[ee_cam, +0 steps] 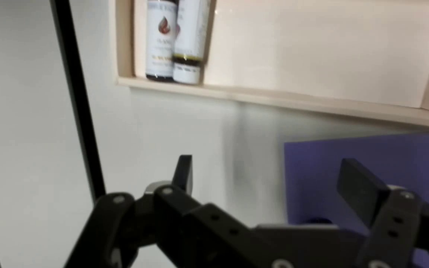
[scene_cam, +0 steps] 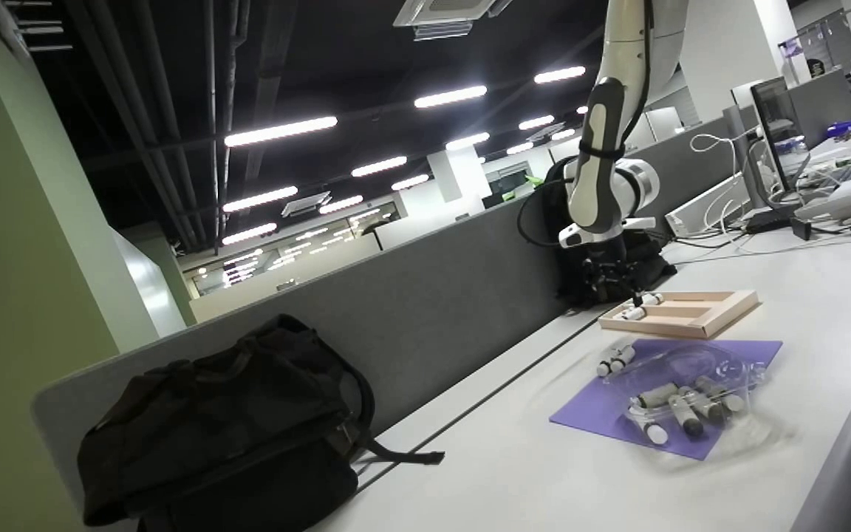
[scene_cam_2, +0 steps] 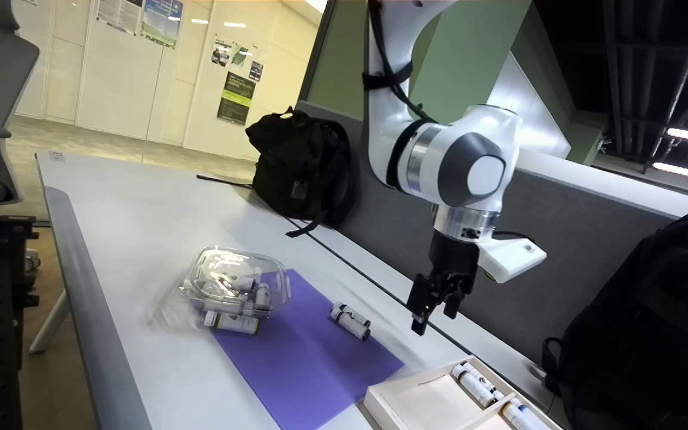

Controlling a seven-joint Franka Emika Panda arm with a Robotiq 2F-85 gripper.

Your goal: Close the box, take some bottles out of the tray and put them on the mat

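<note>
Fingers (ee_cam: 361,190) occupy the foreground of my wrist view: spread wide apart, nothing visible between them, raised above the surface (scene_cam_2: 153,221) near the wooden tray (ee_cam: 311,48). Task status, as I judge it: partly complete. Closure looks done; the clear plastic box appears shut, and the wooden tray stands uncovered. Transfer appears begun: two white-labelled bottles (scene_cam_2: 350,325) lie side by side at one edge of the purple mat (scene_cam_2: 320,370), at least partly over it. Remaining to be handled: two bottles in the tray along one wall, further bottles (scene_cam_2: 517,416) in the next compartment, cut off by the frame in an exterior view. Visibility limits follow. A transparent plastic container (scene_cam_2: 233,280) straddles the mat's border; bottles show through its wall, but I cannot tell whether they lie inside or beneath it. A dark rounded shape (ee_cam: 317,220) over the purple mat, mostly covered by the fingers' linkage, cannot be identified.
</note>
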